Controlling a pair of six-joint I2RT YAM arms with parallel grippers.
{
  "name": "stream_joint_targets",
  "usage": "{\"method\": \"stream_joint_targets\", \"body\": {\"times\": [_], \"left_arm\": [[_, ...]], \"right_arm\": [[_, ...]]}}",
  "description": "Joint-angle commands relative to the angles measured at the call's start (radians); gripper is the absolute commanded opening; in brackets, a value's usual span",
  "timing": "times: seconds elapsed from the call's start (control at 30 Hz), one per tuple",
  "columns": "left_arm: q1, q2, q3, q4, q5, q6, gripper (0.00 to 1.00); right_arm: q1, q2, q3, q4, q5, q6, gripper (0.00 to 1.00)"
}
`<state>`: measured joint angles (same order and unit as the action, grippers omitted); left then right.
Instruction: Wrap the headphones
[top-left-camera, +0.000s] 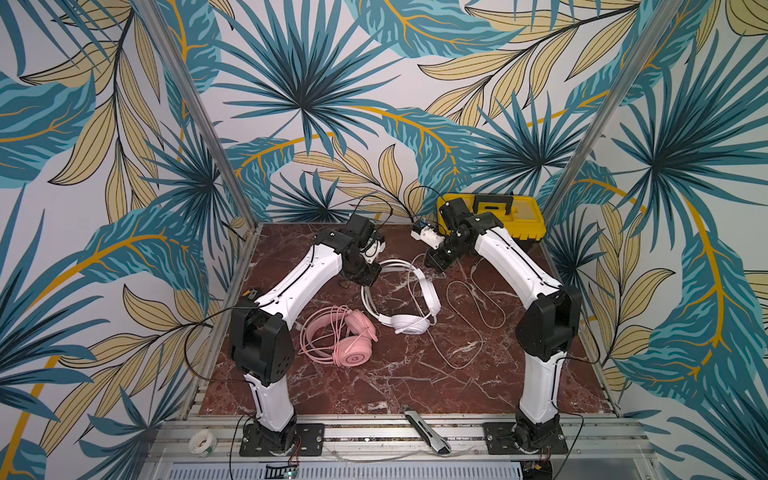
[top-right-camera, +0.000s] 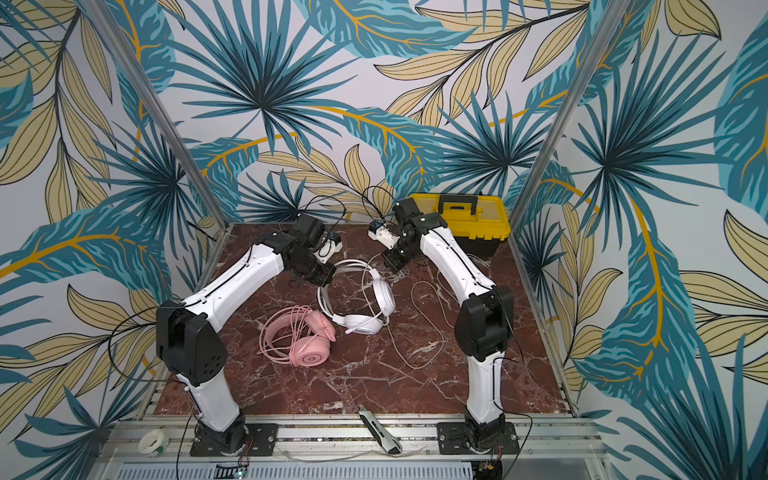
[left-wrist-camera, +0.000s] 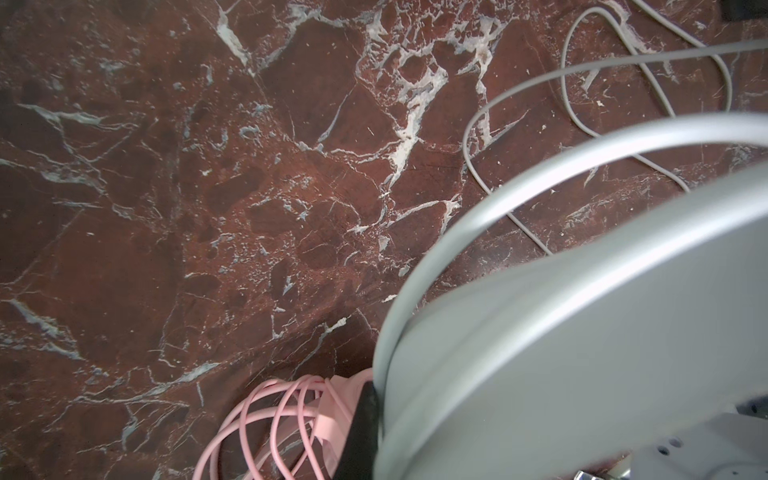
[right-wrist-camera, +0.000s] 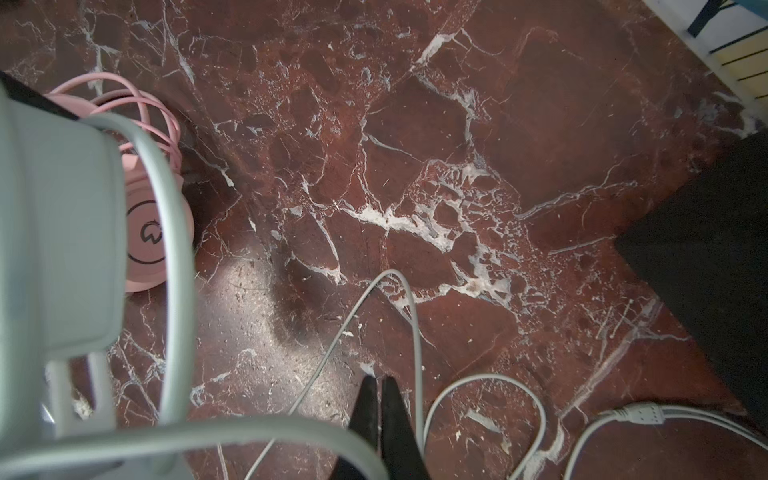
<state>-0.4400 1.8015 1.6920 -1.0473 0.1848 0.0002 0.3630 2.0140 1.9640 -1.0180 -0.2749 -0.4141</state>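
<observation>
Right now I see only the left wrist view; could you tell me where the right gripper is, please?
Observer: The right gripper is shut, over the marble table beside the loose cable of the white headphones.
Operator: Thank you; how do the pink ones lie?
Observer: The pink headphones lie front-left of the white ones, cable looped over their headband.
Operator: Anything behind?
Observer: A yellow toolbox stands at the back right.

The pink headset lies flat at lower centre-left in both top views, its pink cable coiled over band and cups. Just up and right of it is the white headset, one cup flat and the headband arching upward. Its white cable trails off to the right in loose loops.
</observation>
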Motion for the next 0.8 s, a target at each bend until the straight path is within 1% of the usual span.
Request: {"method": "stream_joint_targets", "body": {"times": [0.0, 0.1, 0.23, 0.33, 0.47, 0.53, 0.7, 0.77], "left_arm": [[0.030, -0.078, -0.014, 0.059, 0.115, -0.019, 0.00], [0.061, -0.106, -0.036, 0.086, 0.165, -0.032, 0.00], [0.090, -0.132, -0.061, 0.090, 0.177, -0.030, 0.00], [0.130, -0.153, -0.095, 0.116, 0.241, -0.048, 0.00], [0.148, -0.165, -0.118, 0.157, 0.307, -0.079, 0.00], [0.148, -0.162, -0.120, 0.169, 0.322, -0.091, 0.00], [0.149, -0.153, -0.121, 0.187, 0.364, -0.115, 0.00], [0.149, -0.153, -0.121, 0.187, 0.372, -0.120, 0.00]], "right_arm": [[-0.009, -0.029, -0.093, 0.107, -0.024, 0.073, 0.00], [-0.014, -0.055, -0.171, 0.198, -0.041, 0.123, 0.00], [-0.021, -0.080, -0.226, 0.271, -0.060, 0.184, 0.00], [-0.023, -0.102, -0.269, 0.312, -0.064, 0.206, 0.00], [-0.023, -0.105, -0.329, 0.368, -0.094, 0.260, 0.05], [-0.023, -0.106, -0.374, 0.431, -0.125, 0.307, 0.07], [-0.025, -0.115, -0.485, 0.618, -0.196, 0.426, 0.16], [-0.026, -0.115, -0.519, 0.681, -0.212, 0.462, 0.18]]}}
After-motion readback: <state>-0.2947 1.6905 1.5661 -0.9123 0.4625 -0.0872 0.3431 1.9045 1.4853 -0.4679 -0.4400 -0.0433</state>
